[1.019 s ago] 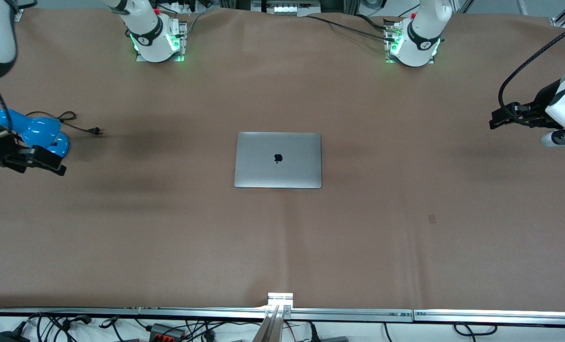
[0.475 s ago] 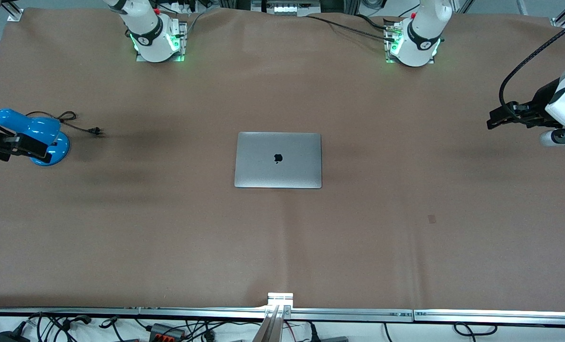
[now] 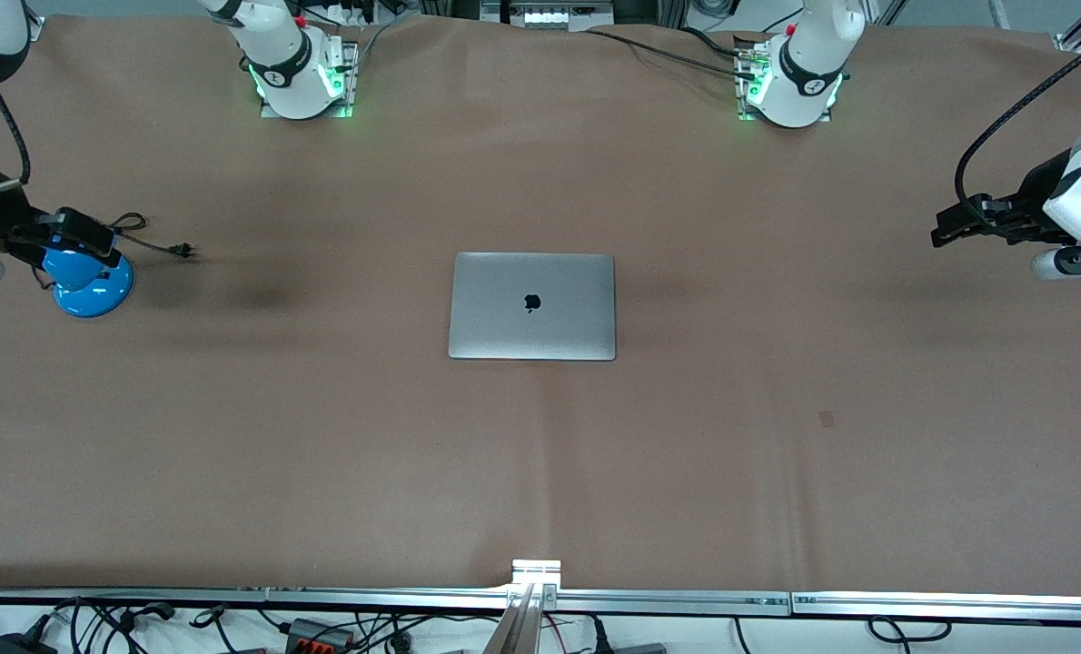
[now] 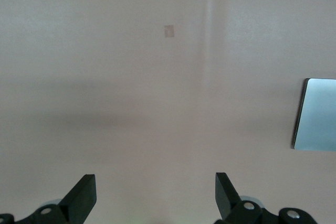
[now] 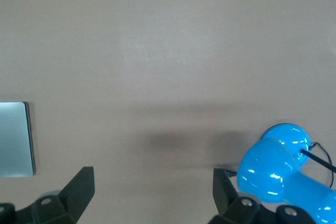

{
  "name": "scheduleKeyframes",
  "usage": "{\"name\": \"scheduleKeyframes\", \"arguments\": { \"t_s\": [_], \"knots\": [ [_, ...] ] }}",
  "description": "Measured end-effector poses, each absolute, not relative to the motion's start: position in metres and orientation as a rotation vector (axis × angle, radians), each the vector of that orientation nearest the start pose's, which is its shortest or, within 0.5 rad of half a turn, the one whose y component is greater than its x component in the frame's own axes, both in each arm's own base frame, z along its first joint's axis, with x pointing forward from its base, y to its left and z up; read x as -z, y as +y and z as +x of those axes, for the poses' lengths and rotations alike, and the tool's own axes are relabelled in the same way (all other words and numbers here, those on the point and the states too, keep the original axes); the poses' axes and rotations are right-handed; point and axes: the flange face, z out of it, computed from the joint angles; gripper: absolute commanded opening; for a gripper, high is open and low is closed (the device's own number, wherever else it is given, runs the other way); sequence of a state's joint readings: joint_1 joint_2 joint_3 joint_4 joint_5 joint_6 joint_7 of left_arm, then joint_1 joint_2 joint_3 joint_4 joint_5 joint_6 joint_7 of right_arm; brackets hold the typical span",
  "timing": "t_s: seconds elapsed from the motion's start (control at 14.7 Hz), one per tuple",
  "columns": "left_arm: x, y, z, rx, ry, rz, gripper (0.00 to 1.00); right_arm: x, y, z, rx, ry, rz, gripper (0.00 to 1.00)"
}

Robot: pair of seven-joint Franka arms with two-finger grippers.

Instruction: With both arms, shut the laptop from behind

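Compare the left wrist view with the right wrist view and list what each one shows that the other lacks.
Only the left wrist view shows the left tool, open over bare brown table cover. Only the right wrist view shows the right tool, open, and the blue lamp with its cord. Both show an edge of the closed laptop and the cover.

Your laptop [image 3: 531,306] lay shut and flat at the middle of the tabletop [image 3: 540,472], silver-grey lid up (black apple logo showing), edges square to the tabletop's edges, nothing touching it.
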State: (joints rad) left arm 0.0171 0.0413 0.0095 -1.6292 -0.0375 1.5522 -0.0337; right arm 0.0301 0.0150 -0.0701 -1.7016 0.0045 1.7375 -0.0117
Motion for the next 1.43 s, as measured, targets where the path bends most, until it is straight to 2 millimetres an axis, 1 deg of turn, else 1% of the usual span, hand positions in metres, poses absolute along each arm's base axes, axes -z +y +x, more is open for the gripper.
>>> {"name": "scheduleKeyframes", "arguments": {
  "t_s": [0.14,0.27,0.48,0.68,1.43],
  "knots": [
    [-0.573,0.011,0.560,-0.188,-0.098,-3.171,1.00,-0.571,-0.021,0.559,0.039,0.041,-3.136,1.00],
    [-0.573,0.011,0.560,-0.188,-0.098,-3.171,1.00,-0.575,-0.019,0.553,0.050,0.036,-3.135,1.00],
    [-0.573,0.011,0.560,-0.188,-0.098,-3.171,1.00,-0.577,-0.018,0.552,0.058,0.033,-3.135,1.00],
    [-0.573,0.011,0.560,-0.188,-0.098,-3.171,1.00,-0.576,-0.013,0.552,0.046,0.018,-3.135,1.00],
    [-0.573,0.011,0.560,-0.188,-0.098,-3.171,1.00,-0.577,-0.014,0.552,0.047,0.022,-3.135,1.00]
  ]
}}
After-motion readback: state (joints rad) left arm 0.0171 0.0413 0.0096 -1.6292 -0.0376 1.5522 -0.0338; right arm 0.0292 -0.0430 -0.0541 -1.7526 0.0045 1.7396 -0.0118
